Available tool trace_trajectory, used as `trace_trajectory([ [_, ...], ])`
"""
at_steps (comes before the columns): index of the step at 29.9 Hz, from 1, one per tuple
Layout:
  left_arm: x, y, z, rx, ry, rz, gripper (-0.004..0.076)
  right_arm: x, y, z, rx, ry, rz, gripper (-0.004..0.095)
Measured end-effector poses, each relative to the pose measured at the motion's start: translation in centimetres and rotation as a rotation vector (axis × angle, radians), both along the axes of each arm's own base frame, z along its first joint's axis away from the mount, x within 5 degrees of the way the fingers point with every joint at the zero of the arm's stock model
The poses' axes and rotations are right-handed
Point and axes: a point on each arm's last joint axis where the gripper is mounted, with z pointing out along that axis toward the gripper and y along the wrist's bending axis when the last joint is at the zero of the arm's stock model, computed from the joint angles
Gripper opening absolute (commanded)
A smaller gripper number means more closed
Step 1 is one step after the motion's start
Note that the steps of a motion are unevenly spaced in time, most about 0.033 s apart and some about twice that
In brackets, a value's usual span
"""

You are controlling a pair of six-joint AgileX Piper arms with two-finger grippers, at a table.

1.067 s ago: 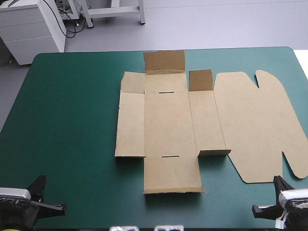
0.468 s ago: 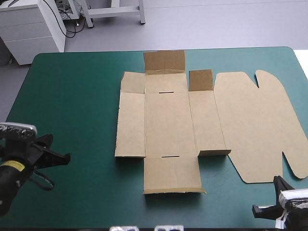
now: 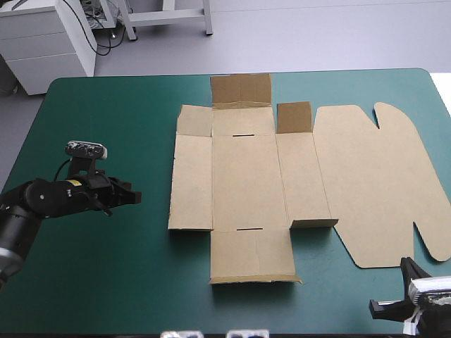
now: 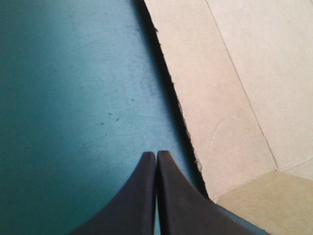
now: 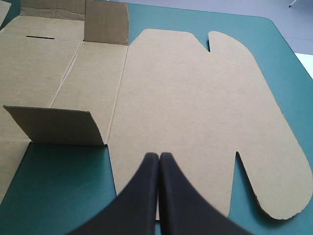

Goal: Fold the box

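The tabletop [image 3: 99, 274] wears a teal-green cover and fills most of the high view, with a wide bare stretch on its left half. The cut sheet of brown board that is the box [image 3: 246, 183] lies opened out from about the middle of the tabletop to close by its right edge, set between the far and near edges.

Its biggest part, the broad lid panel with rounded lobes and two narrow notches [image 5: 195, 103], lies flat at the right. Left of it sit three long panels side by side, the middle one marked by two short slots. At least four small flaps are raised: a darker one at the far end of the middle panel [image 3: 241, 89], one at the far end of the panel next to the lid [image 3: 294, 117], one at that panel's near end [image 5: 56, 126], and one at the left panel's near end. The flap at the near end of the middle panel [image 3: 252, 257] lies flat.

The left arm reaches in low over the bare cover. The left hand [image 3: 134, 197] has its two black fingers pressed together into one point, aimed at the box's left edge and apart from it. A dark shadow runs along that edge.

The right hand [image 5: 158, 155] sits at the tabletop's near right corner, its fingers likewise pressed together and holding nothing, its tip at the lid panel's near edge. It hangs clear of the board.
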Motion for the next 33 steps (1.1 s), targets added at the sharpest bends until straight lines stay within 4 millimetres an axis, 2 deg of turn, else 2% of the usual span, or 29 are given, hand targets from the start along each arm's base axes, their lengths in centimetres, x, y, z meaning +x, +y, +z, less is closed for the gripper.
trace_trajectory([
  [11,5.6,-1.3,-3.9,-0.144,0.228,-0.076,-0.0008,0.0,0.0,0.0,0.0,0.0,0.0,-0.0019],
  [18,8.2,-1.4,-5.6,-0.219,0.363,0.009,0.0009,0.0,0.0,0.0,0.0,0.0,0.0,-0.0019],
  [21,8.7,-1.4,-5.9,-0.221,0.375,0.016,0.0104,0.0,0.0,0.0,0.0,0.0,0.0,-0.0019],
  [29,8.8,-1.4,-6.0,-0.225,0.383,0.023,0.0484,0.0,0.0,0.0,0.0,0.0,0.0,-0.0019],
  [31,8.8,-1.4,-6.0,-0.232,0.389,0.034,0.0526,0.0,0.0,0.0,0.0,0.0,0.0,-0.0019],
  [33,8.8,-1.4,-6.1,-0.243,0.401,0.053,0.053,0.0,0.0,0.0,0.0,0.0,0.0,-0.0019],
])
